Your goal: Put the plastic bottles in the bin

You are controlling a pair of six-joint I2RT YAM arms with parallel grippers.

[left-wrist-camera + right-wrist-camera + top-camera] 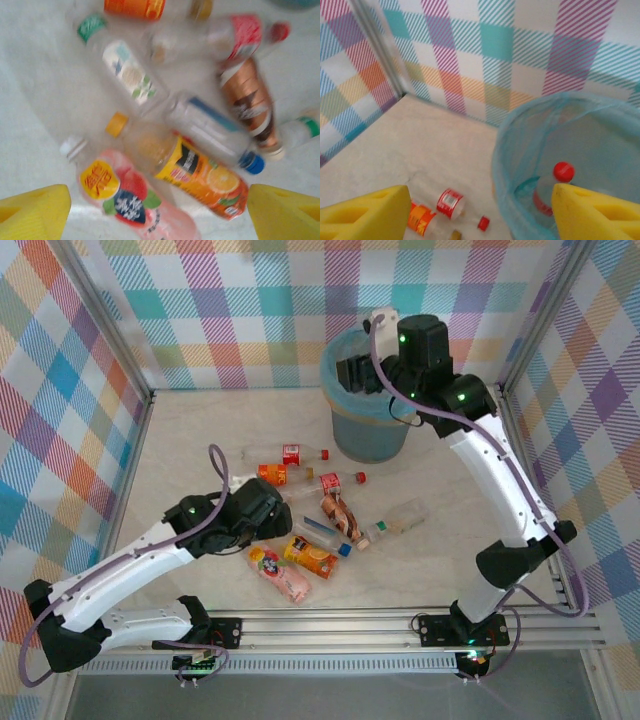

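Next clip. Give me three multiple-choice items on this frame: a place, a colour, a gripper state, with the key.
1. Where is the right gripper? A. above the bin B. low over the table's middle C. at the table's near edge
2. What colour is the cap of the bottle inside the bin? A. blue B. red C. green
3. How is the left gripper? A. shut on a bottle B. open, holding nothing C. shut, empty
1 A: its wrist view looks down into the bin. 2 B: the red cap shows against the blue liner. 3 B: its yellow fingers stand wide apart over the loose bottles.
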